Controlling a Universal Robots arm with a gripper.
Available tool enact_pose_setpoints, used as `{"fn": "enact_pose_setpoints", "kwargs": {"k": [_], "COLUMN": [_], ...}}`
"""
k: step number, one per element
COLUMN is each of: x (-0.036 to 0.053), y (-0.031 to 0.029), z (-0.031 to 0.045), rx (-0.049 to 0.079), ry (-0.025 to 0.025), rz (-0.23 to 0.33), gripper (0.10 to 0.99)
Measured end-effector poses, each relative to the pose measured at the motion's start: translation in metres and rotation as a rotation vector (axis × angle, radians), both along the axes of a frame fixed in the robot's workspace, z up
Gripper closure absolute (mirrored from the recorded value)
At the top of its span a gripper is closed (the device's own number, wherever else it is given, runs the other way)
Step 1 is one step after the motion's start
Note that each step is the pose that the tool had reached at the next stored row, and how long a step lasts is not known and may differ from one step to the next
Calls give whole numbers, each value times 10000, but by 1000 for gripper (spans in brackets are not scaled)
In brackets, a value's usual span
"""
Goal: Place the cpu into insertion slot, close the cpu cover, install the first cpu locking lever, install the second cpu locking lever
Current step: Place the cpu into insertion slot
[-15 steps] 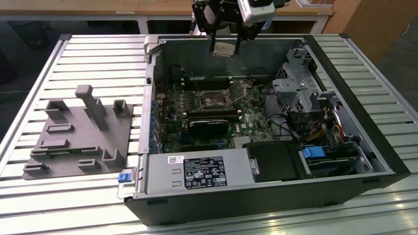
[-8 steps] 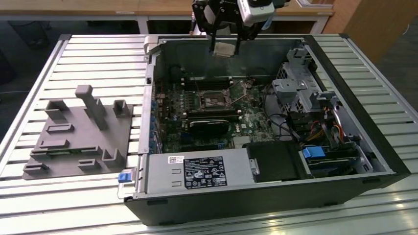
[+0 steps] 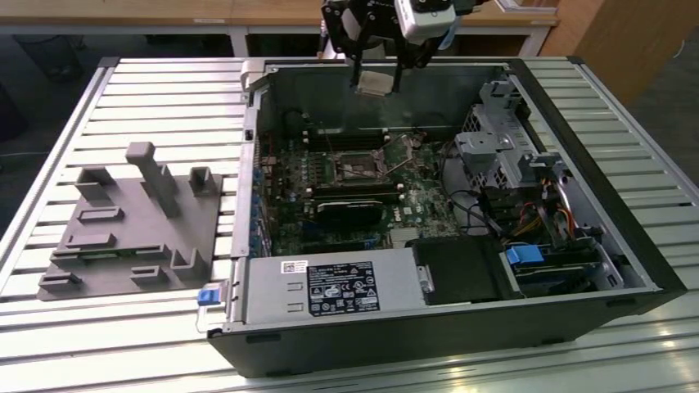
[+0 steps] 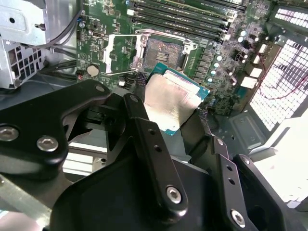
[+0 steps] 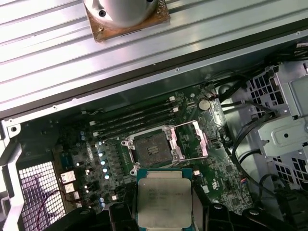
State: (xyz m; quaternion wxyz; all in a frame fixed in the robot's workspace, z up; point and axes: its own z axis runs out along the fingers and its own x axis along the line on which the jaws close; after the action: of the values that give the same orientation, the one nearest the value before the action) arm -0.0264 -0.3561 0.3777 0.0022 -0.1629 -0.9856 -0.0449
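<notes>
- Black fingers (image 4: 144, 125) of the gripper (image 4: 168, 108) up close, jaws clamped on the cpu (image 4: 174, 96) by two opposite edges.
- Between the jaws the cpu shows its silver top.
- Below the jaws and well apart, the insertion slot (image 5: 151, 147) lies bare, cpu cover (image 5: 189, 139) swung open beside it.
</notes>
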Motion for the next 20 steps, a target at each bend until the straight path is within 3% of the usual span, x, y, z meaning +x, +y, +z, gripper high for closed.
{"fn": "enact_pose_setpoints", "kwargs": {"k": [20], "x": [0], "y": [0], "z": [-9], "rx": [0], "ry": [0], "rz": [-1163], "gripper": [545]}}
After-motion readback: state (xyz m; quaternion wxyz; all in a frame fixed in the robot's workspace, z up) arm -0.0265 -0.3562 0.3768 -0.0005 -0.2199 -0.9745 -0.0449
